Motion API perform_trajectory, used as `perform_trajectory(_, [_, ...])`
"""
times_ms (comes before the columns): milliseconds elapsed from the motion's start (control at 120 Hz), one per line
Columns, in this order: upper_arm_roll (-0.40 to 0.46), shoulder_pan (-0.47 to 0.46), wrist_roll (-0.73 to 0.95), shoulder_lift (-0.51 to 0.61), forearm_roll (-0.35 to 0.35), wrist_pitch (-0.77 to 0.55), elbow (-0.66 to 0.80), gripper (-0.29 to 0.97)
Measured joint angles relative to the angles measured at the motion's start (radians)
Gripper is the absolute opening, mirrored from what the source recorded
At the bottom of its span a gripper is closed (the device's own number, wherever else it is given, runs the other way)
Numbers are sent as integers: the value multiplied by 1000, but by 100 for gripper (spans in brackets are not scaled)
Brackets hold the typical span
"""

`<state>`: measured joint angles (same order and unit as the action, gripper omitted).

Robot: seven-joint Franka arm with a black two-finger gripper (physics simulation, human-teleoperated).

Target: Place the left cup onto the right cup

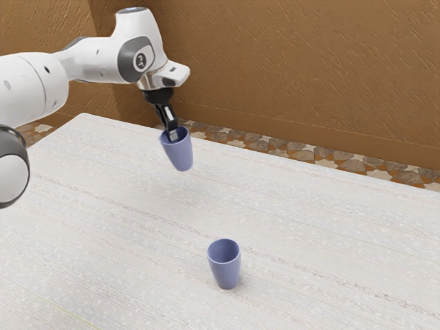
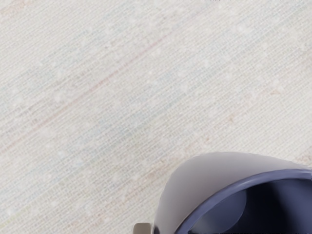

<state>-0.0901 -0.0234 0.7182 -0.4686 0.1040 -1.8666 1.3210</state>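
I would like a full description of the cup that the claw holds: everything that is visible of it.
The held cup is periwinkle blue, smooth and matte like plastic, without handle, tapering from a wide open rim to a narrower base. It hangs in the air above the table, mouth up, slightly tilted. The claw is shut on its rim, one finger seemingly inside, one outside. Nothing else touches it. The wrist view shows its darker inside.

Open room above the worktop (image 1: 330, 227), one low obstacle

The standing cup (image 1: 224, 263) rises from the surface with bare worktop on all sides, its mouth open upward. The lifted cup (image 1: 177, 149), pinched at its rim by the claw (image 1: 170, 130), hangs well apart from it, over bare worktop; the wall (image 1: 309, 62) lies beyond the far edge.
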Motion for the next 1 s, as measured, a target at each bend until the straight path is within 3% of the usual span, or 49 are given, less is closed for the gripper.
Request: perform_trajectory(1000, [-2,-161,0,161,1,-8,211,-11])
